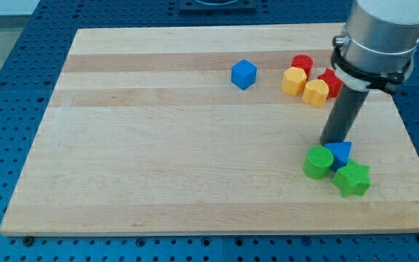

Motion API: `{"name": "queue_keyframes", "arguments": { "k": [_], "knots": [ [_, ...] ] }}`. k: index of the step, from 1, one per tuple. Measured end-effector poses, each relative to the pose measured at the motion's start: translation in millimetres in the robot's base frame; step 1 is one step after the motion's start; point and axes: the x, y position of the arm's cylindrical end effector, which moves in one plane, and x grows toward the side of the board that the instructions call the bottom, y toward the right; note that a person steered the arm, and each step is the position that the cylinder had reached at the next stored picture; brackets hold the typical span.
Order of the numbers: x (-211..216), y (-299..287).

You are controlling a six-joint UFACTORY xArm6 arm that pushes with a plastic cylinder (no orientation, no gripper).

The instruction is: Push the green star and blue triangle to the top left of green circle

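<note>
The green star (353,179) lies near the board's bottom right. The blue triangle (340,152) sits just up-left of it, touching or nearly touching it. The green circle (317,162) is directly left of the triangle, against it. My tip (332,141) stands at the top edge of the blue triangle, just above the green circle's upper right. The rod rises up to the arm's grey body at the view's top right.
A blue cube (244,73) sits at the upper middle. A cluster lies at the upper right: a red cylinder (302,64), two yellow blocks (293,81) (315,92), and a red block (331,81) partly hidden by the arm. The board's right edge is close.
</note>
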Motion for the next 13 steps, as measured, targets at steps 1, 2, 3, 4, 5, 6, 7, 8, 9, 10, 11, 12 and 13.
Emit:
{"name": "queue_keyframes", "arguments": {
  "k": [1, 2, 3, 4, 5, 6, 7, 8, 9, 10, 11, 12, 13],
  "knots": [
    [0, 0],
    [-28, 30],
    [-28, 70],
    [18, 82],
    [81, 74],
    [86, 74],
    [96, 57],
    [112, 36],
    [112, 36],
    [92, 36],
    [64, 36],
    [46, 34],
    [29, 33]
  ]
}}
